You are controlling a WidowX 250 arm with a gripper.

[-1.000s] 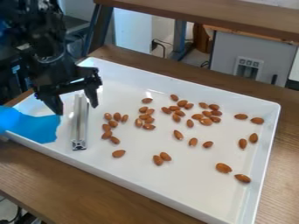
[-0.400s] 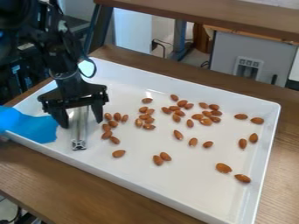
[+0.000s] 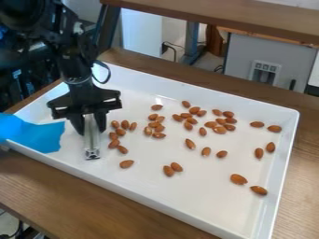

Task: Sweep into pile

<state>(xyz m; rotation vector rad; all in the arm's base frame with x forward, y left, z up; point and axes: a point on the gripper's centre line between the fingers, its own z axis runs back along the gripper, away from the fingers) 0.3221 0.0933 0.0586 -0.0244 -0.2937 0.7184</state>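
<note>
The black gripper (image 3: 90, 128) is low over the left part of the white tray (image 3: 215, 207), shut on a silver metal bar (image 3: 92, 140) with one finger on each side of it. The bar's lower end points toward the tray's front wall, and its upper end is hidden behind the gripper. Brown almonds lie scattered right of the bar. The closest cluster (image 3: 120, 132) is just beside it, and a looser group (image 3: 187, 115) lies around the tray's middle. A pair (image 3: 169, 171) sits nearer the front, and several almonds are at the right.
Raised white walls surround the tray, which stands on a brown wooden table (image 3: 37, 186). A blue sheet (image 3: 38, 136) hangs over the tray's left corner. A wooden shelf edge (image 3: 218, 16) runs across the back.
The gripper has come right and toward the camera over the bar, and its fingers have closed on it. The bar has shifted slightly right; the almonds have stayed put.
</note>
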